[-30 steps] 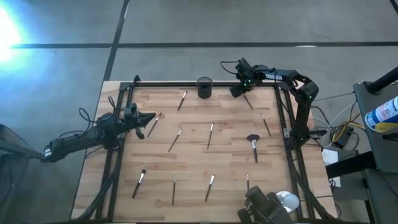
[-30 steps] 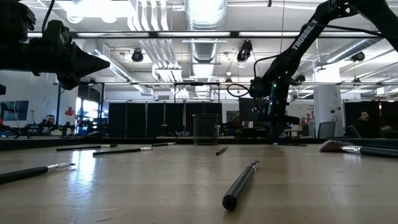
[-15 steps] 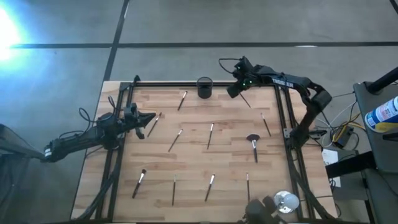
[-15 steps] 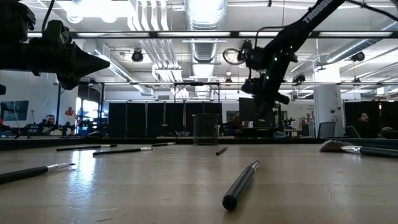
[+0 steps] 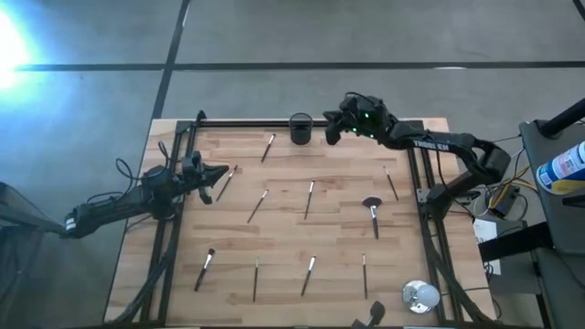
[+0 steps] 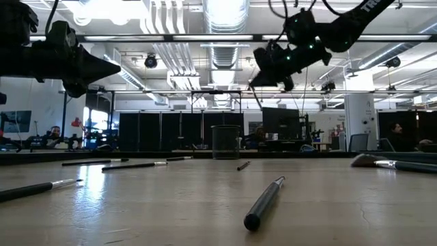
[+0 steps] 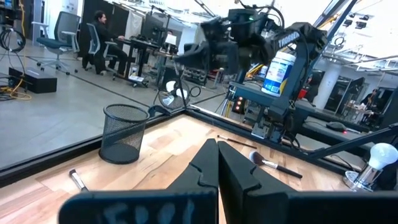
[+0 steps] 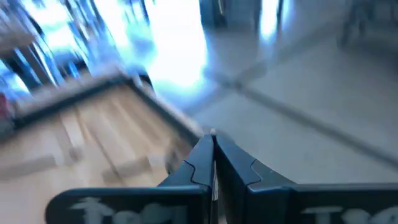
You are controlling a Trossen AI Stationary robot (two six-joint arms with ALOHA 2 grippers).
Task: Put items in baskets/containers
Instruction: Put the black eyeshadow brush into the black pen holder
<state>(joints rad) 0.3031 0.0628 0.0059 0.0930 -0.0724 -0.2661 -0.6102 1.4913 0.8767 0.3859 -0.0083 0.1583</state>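
Swinging left along the far edge of the counter point(image 5: 228, 256), the right gripper point(image 5: 331, 132) has risen and now hangs just right of the black cup point(image 5: 301, 128), clenched on a thin brush point(image 6: 257, 98) that dangles from it. The left gripper point(image 5: 222, 173) waits clamped shut and empty at the left side, beside another brush point(image 5: 226, 184). Eleven or so brushes lie scattered on the counter. Because the brush hangs slanted, its lower end could catch the cup's rim and tip it or fall outside.

2 black, cable-draped arms point(image 5: 430, 144)
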